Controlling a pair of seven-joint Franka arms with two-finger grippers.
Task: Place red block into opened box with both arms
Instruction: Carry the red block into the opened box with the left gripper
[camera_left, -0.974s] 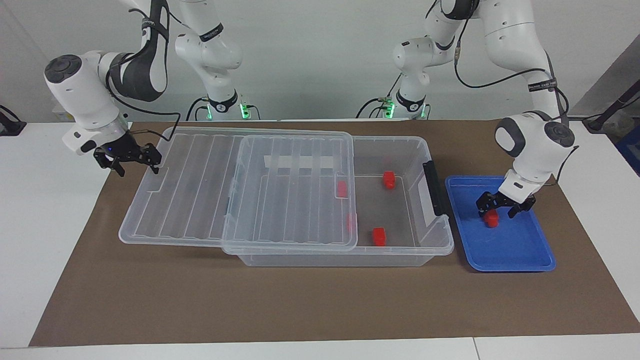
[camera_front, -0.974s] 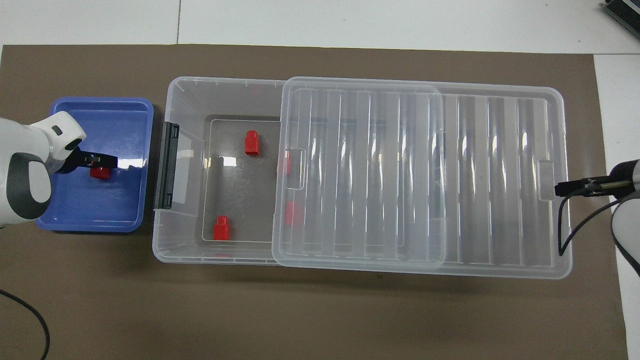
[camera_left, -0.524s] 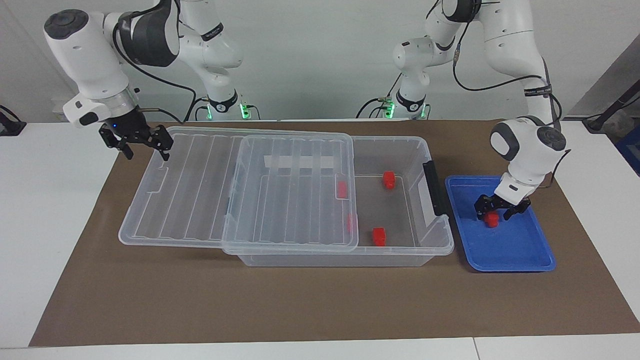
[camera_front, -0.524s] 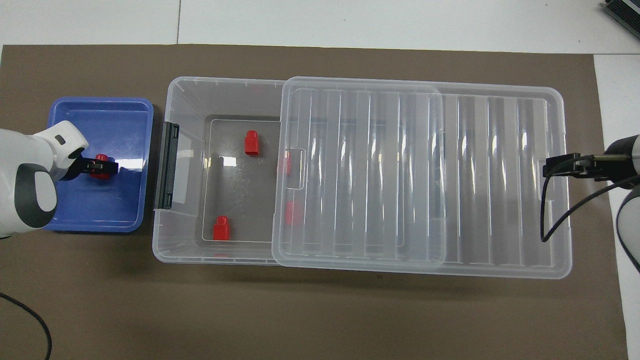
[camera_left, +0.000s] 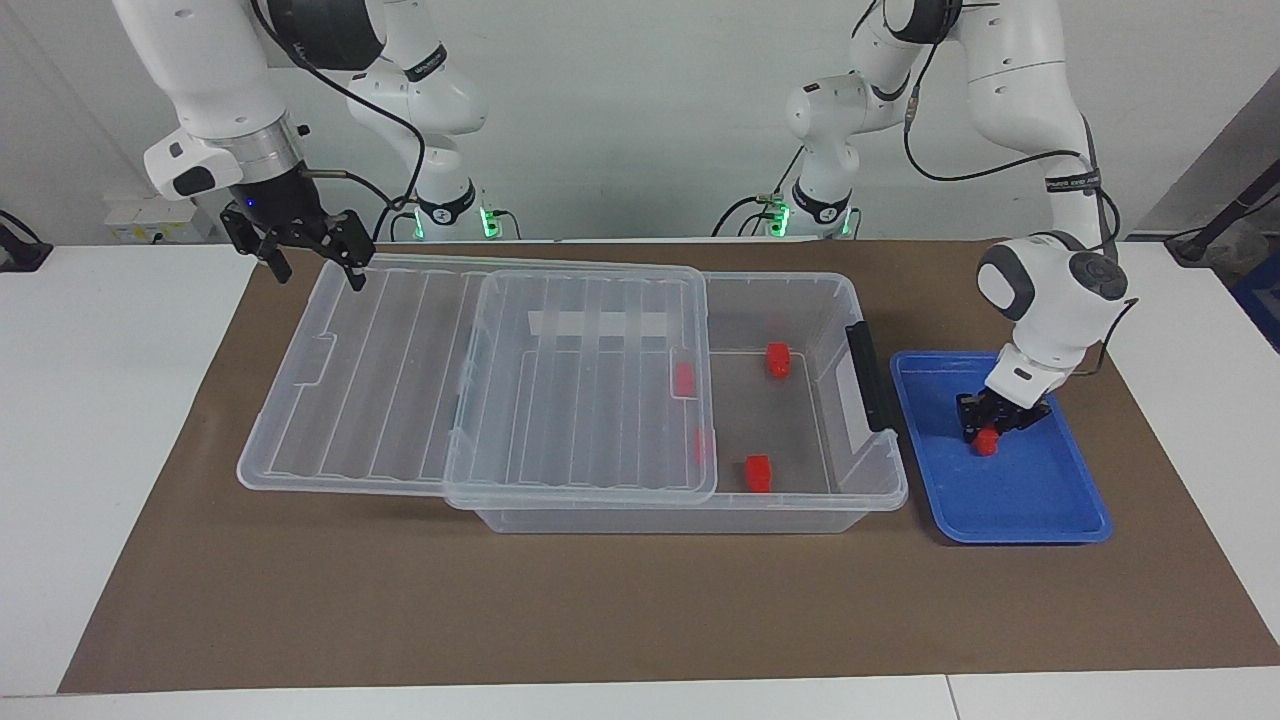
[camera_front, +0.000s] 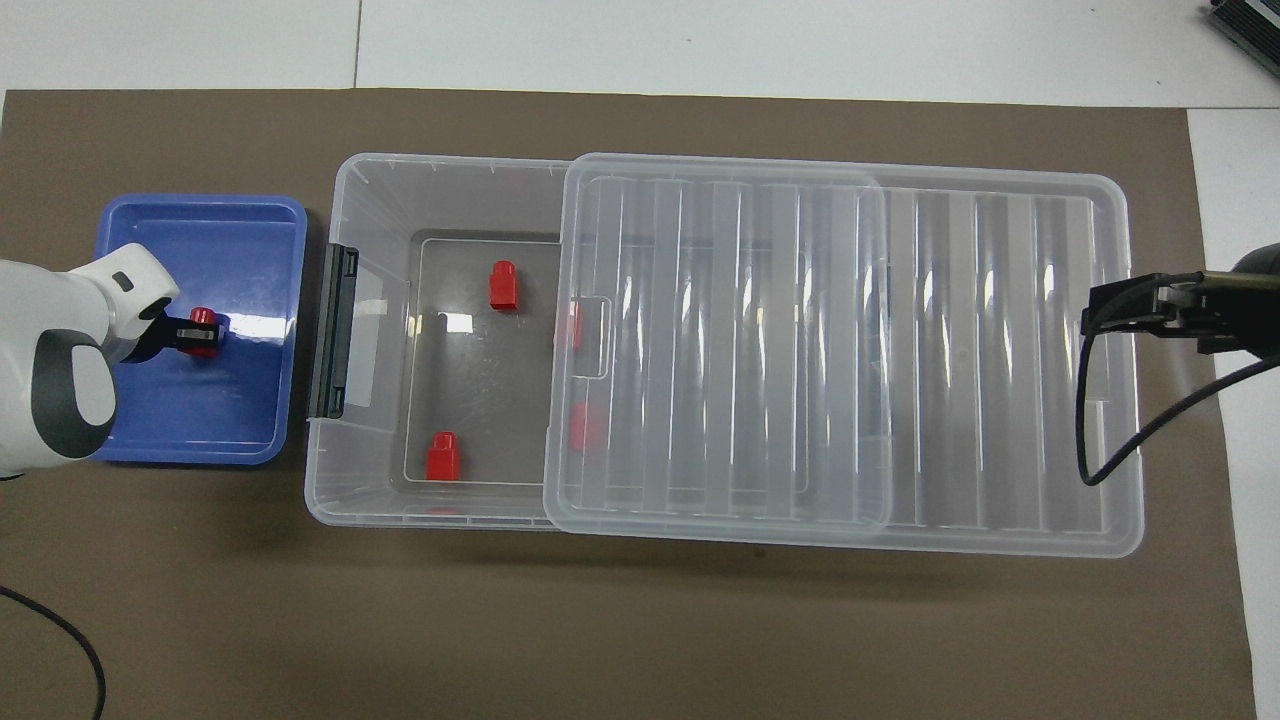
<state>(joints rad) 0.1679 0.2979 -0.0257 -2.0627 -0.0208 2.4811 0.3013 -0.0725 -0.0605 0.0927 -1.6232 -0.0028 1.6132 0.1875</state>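
left hand (camera_left: 988, 432) now clamped on red block (camera_left: 987, 443), in blue tray (camera_left: 1040, 500)

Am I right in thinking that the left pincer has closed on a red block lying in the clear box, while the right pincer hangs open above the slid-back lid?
Not quite: the red block that the left pincer has closed on lies in the blue tray, not in the clear box, as the facing view shows. The right pincer does hang open above the slid-back lid.
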